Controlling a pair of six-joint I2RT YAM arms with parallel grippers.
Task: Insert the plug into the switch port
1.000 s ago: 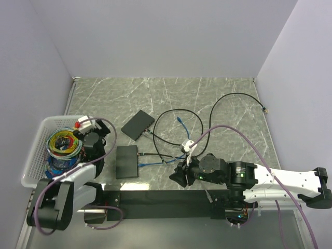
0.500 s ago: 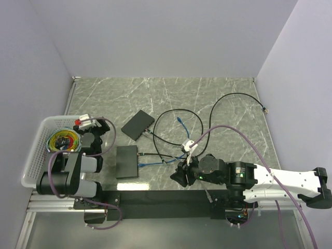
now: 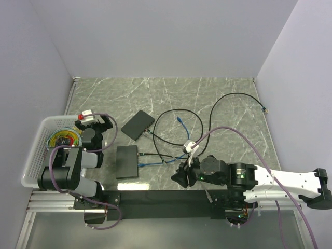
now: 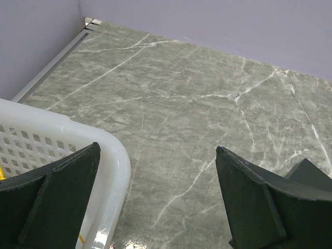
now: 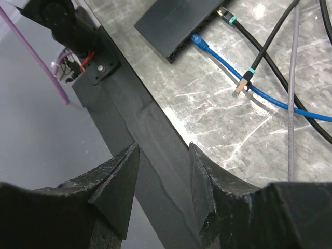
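plug [image 5: 241, 89] lies loose — near switch [image 5: 179, 25]

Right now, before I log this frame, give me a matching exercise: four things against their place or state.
Things:
1. white basket
2. blue cable
3. loose plug
4. left gripper

Places or states:
A. wide open, nothing between the fingers
B. lying unplugged on the table
C. plugged into the near switch
D. at the table's left edge, coloured wires inside

Pairs: 1-D, 2-C, 3-B, 4-A.
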